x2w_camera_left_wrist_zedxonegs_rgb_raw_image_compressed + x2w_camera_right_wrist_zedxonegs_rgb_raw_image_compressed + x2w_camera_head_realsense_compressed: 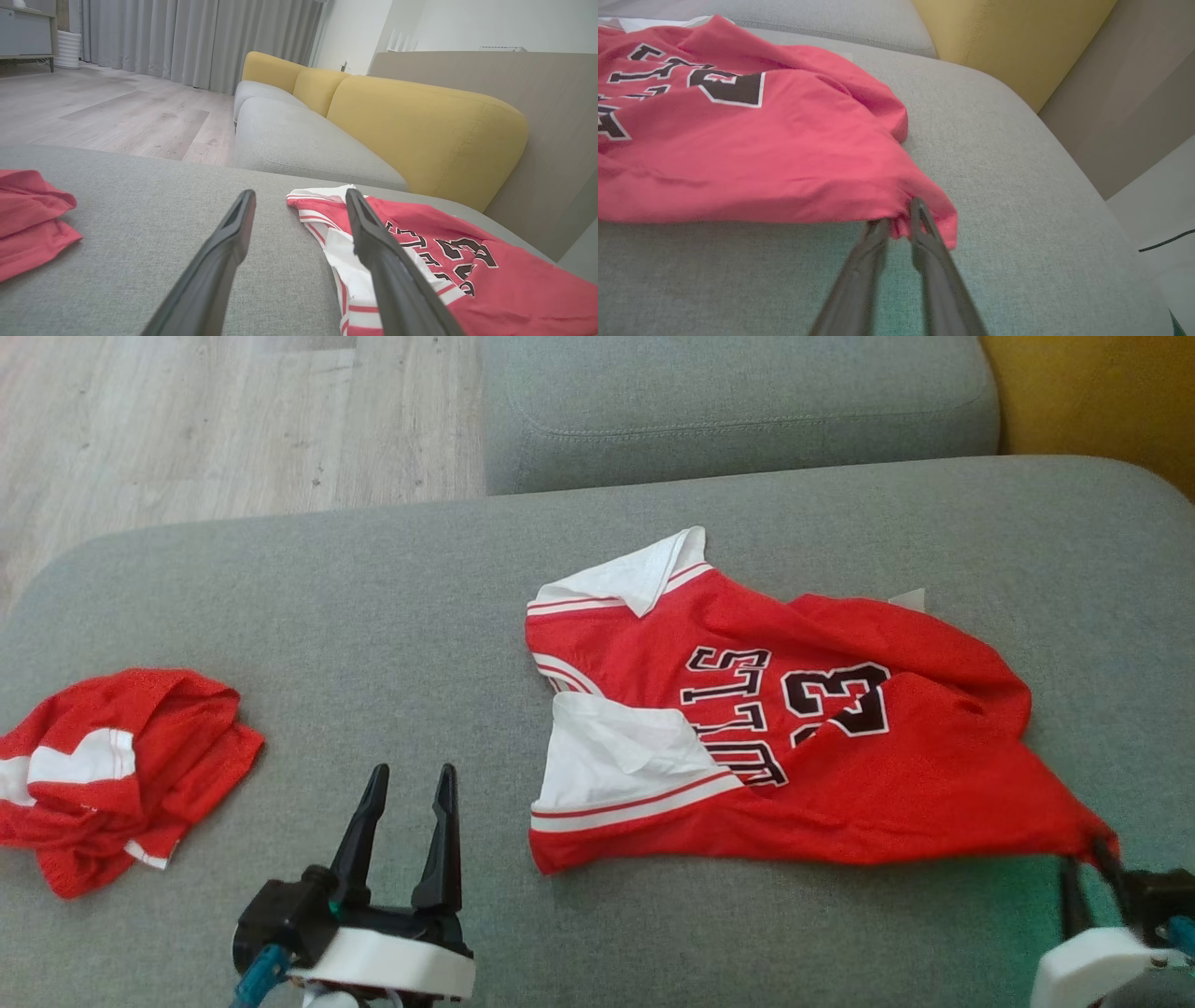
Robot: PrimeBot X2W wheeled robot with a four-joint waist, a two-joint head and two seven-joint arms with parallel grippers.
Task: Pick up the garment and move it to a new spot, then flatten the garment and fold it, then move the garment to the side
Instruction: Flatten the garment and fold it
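Camera placement, three views
The cushion was viewed steeply from above by the head; wrist views were set low, near, jersey shared.

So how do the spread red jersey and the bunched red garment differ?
The red jersey with black lettering lies spread on the grey sofa cushion; the crumpled red garment with white stripes is a bunched heap. The jersey covers far more cushion than the heap. The right tool is shut on the jersey's corner; the heap lies free, the open left tool touching neither. Both are red with white trim.
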